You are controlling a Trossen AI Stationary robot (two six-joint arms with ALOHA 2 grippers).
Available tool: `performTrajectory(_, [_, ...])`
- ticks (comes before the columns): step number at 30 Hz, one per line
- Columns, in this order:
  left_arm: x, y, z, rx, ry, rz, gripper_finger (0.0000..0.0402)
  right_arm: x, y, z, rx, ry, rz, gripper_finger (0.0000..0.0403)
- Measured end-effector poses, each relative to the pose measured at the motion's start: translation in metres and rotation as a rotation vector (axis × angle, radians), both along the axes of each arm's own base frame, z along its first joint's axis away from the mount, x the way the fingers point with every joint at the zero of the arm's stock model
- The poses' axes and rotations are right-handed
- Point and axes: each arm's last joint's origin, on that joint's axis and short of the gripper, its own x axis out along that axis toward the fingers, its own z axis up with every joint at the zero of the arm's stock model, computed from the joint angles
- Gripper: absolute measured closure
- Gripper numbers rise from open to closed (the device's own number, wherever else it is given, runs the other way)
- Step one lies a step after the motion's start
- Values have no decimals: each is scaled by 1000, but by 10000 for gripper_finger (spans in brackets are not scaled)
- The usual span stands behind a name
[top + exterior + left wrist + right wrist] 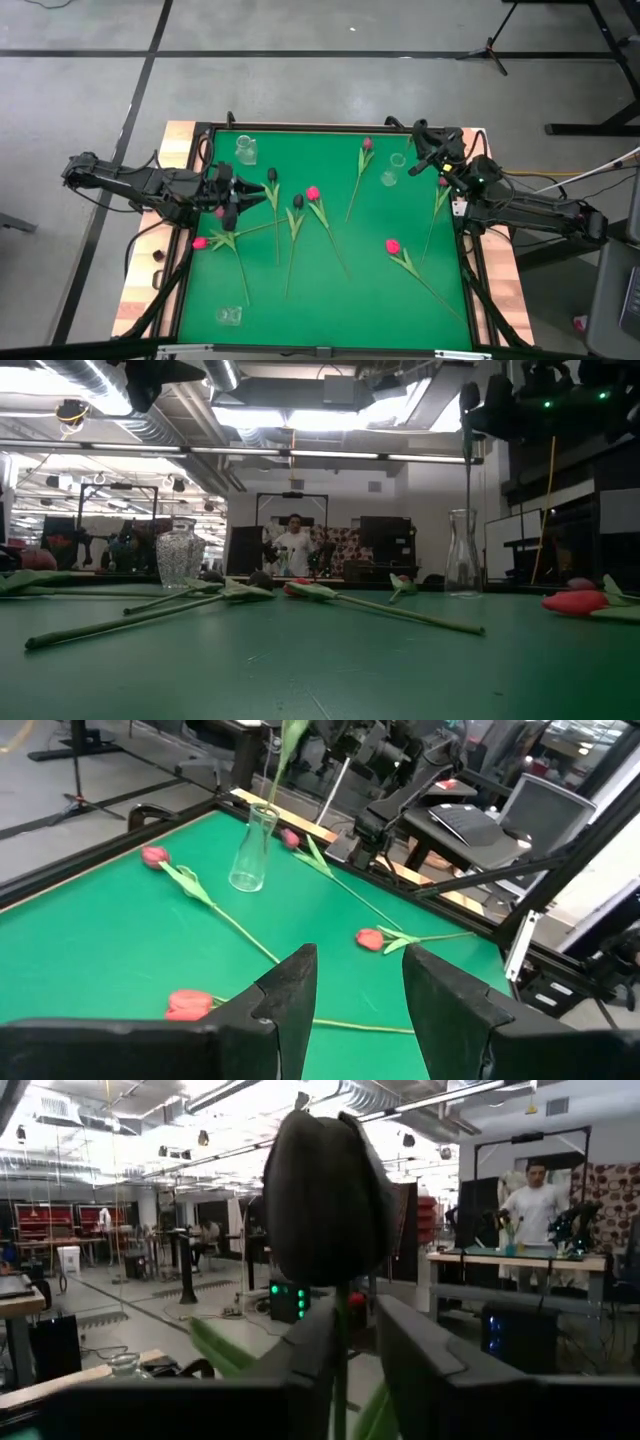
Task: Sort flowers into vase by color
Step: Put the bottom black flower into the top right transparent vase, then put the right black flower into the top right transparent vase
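From above, the green table is carrying loose tulips scattered across its middle, pink-red and near-black heads on thin green stems. The left gripper is hovering over the table's left side, and the right gripper is hanging over the far right corner beside a clear bottle vase.

The table-level camera is showing what the overhead one is not: a stem is hanging straight down into the bottle vase, and a cut-glass vase is standing further left. A person is standing far behind.

The left wrist camera is showing its own fingers parted and holding nothing, with pink-red tulips lying ahead of them.

The right wrist camera is showing a near-black tulip head upright directly above the fingers, its stem running down between them; whether they are pinching it or have loosened, I cannot tell.
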Motion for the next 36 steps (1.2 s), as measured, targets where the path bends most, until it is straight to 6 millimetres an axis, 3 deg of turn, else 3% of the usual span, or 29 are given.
performTrajectory(9, [-1,3,0,23,-5,90,256,0,-1,-3,0,43,-24,213])
performTrajectory(16, [-1,3,0,11,-12,116,256,0,-1,10,-7,50,-73,185])
performTrajectory(25, [-1,3,-2,15,9,116,256,3,-3,17,75,253,-74,161])
performTrajectory(36, [-1,3,-1,0,4,119,256,-2,0,28,228,403,-36,85])
